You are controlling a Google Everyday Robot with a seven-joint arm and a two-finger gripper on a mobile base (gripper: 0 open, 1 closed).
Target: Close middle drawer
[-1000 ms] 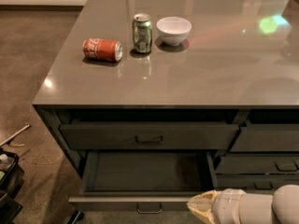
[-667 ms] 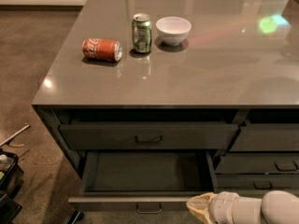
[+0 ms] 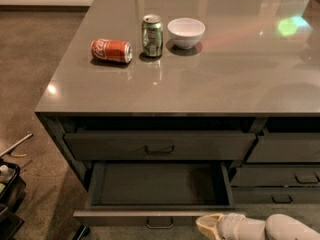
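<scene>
The middle drawer point(image 3: 125, 216) is a wide dark grey drawer under the counter. It is pulled out toward me, and its shallow dark box point(image 3: 160, 184) shows empty. Its small loop handle point(image 3: 160, 224) sits at the centre of the front, at the bottom edge of the view. My gripper point(image 3: 209, 225), cream-tipped on a pale grey arm, comes in from the bottom right. Its tip is at the right part of the drawer's front edge, right of the handle. I cannot tell whether it touches the front.
A closed drawer point(image 3: 160, 146) sits above the open one. More closed drawers point(image 3: 285, 176) are on the right. On the grey countertop point(image 3: 225, 79) lie a red cola can point(image 3: 111, 50) on its side, an upright green can point(image 3: 152, 36) and a white bowl point(image 3: 186, 32). Dark clutter point(image 3: 7, 194) stands on the floor at left.
My gripper and arm have shifted slightly left and lower along the drawer front. The drawer looks equally far open.
</scene>
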